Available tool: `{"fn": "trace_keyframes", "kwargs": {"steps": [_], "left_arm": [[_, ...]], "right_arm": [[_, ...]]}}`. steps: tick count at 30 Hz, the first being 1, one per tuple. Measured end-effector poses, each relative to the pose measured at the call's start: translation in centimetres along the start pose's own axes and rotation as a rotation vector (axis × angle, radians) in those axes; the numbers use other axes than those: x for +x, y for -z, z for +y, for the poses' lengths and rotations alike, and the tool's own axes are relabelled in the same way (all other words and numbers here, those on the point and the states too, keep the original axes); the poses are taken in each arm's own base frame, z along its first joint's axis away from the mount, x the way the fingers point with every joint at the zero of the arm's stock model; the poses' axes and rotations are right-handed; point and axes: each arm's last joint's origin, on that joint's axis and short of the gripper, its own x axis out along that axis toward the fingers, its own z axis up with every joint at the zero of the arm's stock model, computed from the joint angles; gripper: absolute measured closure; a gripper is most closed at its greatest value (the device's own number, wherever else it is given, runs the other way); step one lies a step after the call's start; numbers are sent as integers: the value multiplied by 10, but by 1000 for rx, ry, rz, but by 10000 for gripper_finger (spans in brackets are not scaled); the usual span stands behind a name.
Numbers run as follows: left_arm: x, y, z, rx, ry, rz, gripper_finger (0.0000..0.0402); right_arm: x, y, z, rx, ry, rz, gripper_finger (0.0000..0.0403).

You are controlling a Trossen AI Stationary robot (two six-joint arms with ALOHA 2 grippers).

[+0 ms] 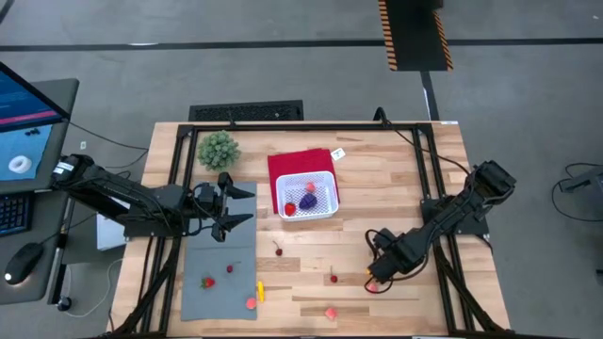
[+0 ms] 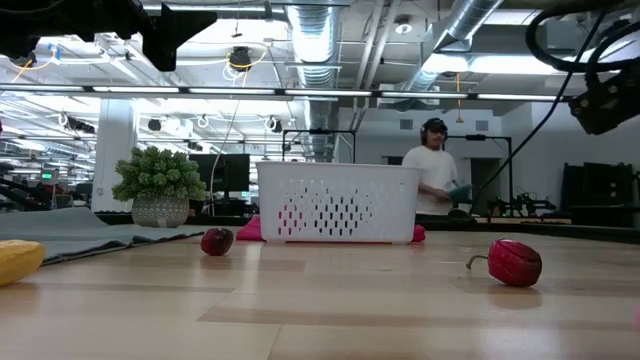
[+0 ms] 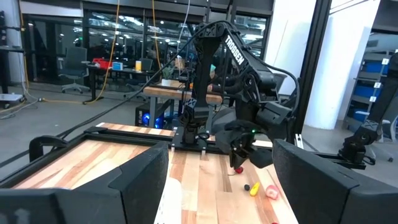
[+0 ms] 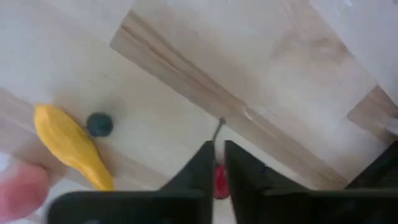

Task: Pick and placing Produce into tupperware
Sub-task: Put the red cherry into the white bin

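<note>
The white latticed tupperware (image 1: 306, 175) (image 2: 335, 205) stands on a red cloth (image 1: 297, 160) at mid-table and holds red and purple produce (image 1: 307, 200). Small red pieces (image 1: 279, 250) (image 1: 334, 278) lie on the wood. My right gripper (image 1: 377, 279) (image 4: 219, 155) points down at the table's near right, slightly open over a small red stemmed piece (image 4: 219, 182). Beneath it on the wood are a yellow piece (image 4: 68, 146), a dark ball (image 4: 99, 124) and a pink piece (image 4: 18, 186). My left gripper (image 1: 243, 205) (image 3: 224, 199) hovers open above the grey mat (image 1: 221, 273). My right gripper is opening over the red piece's body (image 4: 219, 177) with its two fingers, which come from above and point down. The thin stem (image 4: 217, 129) sticks out past the fingertips. In the left wrist view the piece (image 3: 237, 168) shows at the fingertips, seemingly on the wood.
A green bushy plant (image 1: 218, 149) (image 2: 160, 180) stands at the far left. More red pieces (image 1: 208, 282) (image 1: 252, 302) lie on the mat and a yellow one (image 1: 261, 292) just right of it; a pink one (image 1: 331, 313) lies near the front edge. A person (image 2: 435, 170) stands beyond the table.
</note>
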Motion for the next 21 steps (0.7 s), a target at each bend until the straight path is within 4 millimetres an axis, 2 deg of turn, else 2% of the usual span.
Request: {"fn": "trace_keyframes", "kwargs": {"steps": [6, 10, 14, 21], "left_arm": [[0, 0, 0, 0, 0, 0, 125], [0, 0, 0, 0, 0, 0, 125], [0, 0, 0, 0, 0, 0, 125], [0, 0, 0, -1, 0, -2, 125]], "right_arm": [[0, 4, -1, 10, 14, 25, 240], [1, 3, 0, 13, 13, 13, 213], [10, 3, 1, 8, 37, 13, 213], [17, 4, 3, 5, 44, 53, 247]]}}
